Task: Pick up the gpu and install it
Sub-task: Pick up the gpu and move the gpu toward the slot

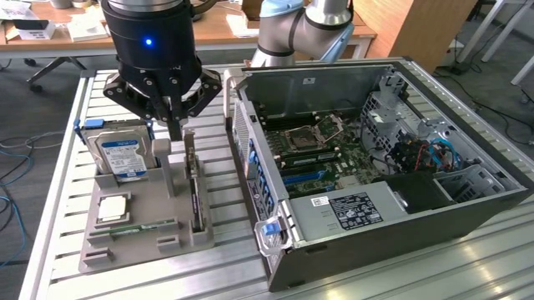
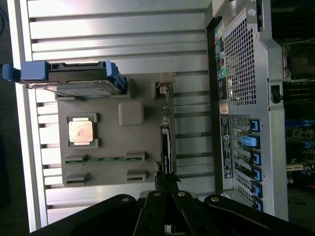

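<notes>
Claw (image 1: pixel 174 130) pressed together, nothing pinched, hovering above gpu (image 1: pixel 194 194). Card stood on edge in holder (image 1: pixel 125 251) slot: top edge free for gripping.

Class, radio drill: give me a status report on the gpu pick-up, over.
Gripper shut, above the grey holder. Gpu on edge in its slot, not lifted. Hard drive stands alongside, apart from it; open case beside.

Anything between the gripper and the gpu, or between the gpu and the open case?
Nothing visible between the gripper and the gpu upright in the gray holder. The case's perforated wall stands between holder and motherboard, open above.
</notes>
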`<state>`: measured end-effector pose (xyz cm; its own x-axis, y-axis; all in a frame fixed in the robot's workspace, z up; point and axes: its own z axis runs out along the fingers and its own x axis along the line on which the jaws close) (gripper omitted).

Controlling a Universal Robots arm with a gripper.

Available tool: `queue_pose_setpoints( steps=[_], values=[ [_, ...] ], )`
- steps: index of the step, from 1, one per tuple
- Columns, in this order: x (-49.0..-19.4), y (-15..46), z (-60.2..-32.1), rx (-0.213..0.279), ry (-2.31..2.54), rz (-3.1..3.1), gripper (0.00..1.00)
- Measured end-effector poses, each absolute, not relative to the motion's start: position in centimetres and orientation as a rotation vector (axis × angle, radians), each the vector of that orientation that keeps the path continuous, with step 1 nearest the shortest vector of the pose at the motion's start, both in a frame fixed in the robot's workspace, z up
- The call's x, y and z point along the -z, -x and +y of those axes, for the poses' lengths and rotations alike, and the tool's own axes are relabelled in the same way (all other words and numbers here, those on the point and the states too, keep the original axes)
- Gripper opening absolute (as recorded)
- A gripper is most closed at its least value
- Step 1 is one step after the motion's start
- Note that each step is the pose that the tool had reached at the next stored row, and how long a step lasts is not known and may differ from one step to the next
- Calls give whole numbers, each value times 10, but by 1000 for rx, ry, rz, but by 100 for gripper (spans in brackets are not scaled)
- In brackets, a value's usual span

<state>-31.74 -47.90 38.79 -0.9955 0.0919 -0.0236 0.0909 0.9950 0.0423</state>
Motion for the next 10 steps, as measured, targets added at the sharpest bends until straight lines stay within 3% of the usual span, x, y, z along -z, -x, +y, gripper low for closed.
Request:
queue_pose_setpoints(
  steps=[6, 8, 10],
  values=[
    [-388, 317, -479, -64, -143, 3112, 11],
    [-388, 317, -479, -64, -143, 3112, 17],
    [-388, 317, -479, -64, -143, 3112, 29]
  ],
)
